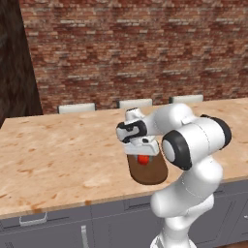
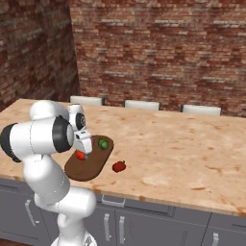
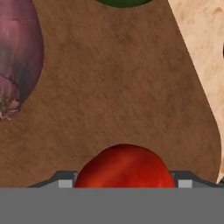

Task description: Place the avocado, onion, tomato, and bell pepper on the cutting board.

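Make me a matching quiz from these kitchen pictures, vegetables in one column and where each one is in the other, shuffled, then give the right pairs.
Things:
1. tomato
2. bell pepper
3. avocado
4. onion

Places:
A. on the counter, off the cutting board
B. on the board, at its far end
C. between the fingertips of the gripper
D. on the board, in the hand view beside the tomato

Pairs: 1-C, 2-A, 3-B, 4-D

avocado (image 3: 124,2) and onion (image 3: 19,57) cut off at edges
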Tool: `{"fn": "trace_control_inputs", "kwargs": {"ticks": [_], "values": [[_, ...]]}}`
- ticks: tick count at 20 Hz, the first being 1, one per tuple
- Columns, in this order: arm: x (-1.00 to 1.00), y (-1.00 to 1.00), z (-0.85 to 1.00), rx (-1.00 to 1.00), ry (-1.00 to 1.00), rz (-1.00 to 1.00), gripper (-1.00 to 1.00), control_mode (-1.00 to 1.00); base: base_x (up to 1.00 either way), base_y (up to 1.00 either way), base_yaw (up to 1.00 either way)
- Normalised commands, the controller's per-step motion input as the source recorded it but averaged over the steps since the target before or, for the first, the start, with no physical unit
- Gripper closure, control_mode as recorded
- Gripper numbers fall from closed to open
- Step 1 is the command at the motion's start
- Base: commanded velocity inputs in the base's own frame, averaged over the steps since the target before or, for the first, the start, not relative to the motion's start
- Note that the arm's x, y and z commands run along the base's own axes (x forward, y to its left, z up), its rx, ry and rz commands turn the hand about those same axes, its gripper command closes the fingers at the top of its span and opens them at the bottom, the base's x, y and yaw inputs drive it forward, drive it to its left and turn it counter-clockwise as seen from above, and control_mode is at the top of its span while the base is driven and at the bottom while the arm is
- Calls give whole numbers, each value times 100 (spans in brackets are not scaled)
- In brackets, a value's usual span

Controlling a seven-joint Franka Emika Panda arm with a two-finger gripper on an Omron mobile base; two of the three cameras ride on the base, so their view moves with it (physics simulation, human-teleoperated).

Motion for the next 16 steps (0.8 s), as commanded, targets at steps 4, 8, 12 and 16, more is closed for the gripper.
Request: {"fn": "trace_control_inputs", "kwargs": {"ticks": [4, 8, 12, 16], "values": [[-23, -5, 1, 4, 0, 3, -100, -100, 0, 0, 0], [-26, 0, 14, 1, 0, 3, -100, -100, 0, 0, 0], [-22, 0, 25, 0, 0, 5, -100, -100, 0, 0, 0], [-10, -7, 26, 0, 0, 4, -100, -100, 0, 0, 0]]}}
